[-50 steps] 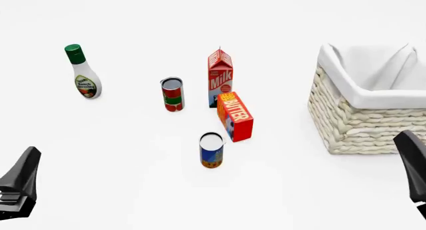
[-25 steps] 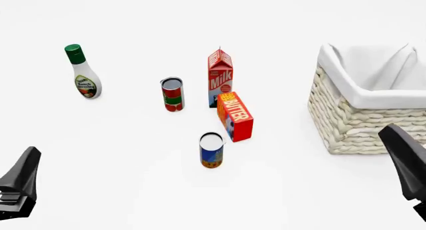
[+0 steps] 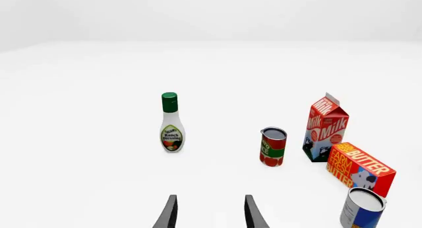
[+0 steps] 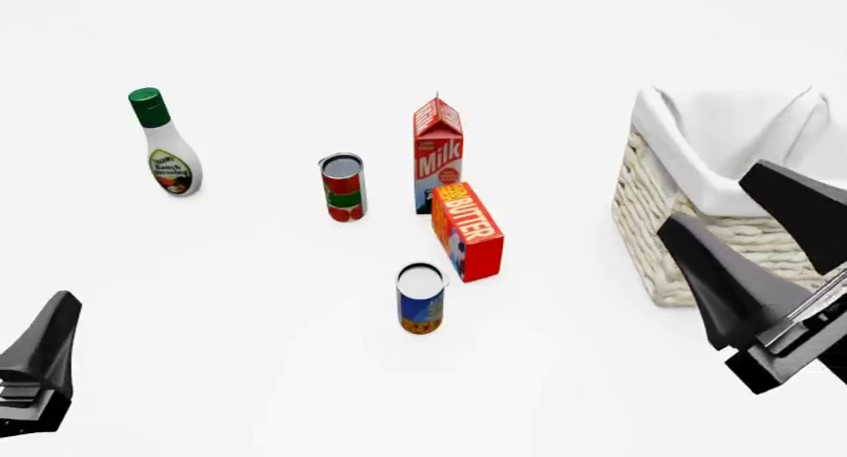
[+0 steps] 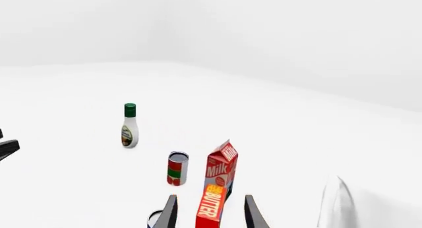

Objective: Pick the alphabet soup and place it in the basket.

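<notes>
I see the alphabet soup upright at centre frame, apart from both grippers. The right gripper, fingers spread and empty, partly hides the basket at right. The left gripper is cropped, fingers apart.

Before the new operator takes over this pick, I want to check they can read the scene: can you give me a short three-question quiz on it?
1. True or false: the alphabet soup already sits inside the basket.
2. Which item stands closest to the alphabet soup in the front view? A) ranch dressing bottle B) butter box C) milk carton
3. Fill in: the right gripper has its fingers ____ and holds nothing.

Key: 1 false, it stands upright on the table, apart from the basket. 2 B. 3 open.
</notes>
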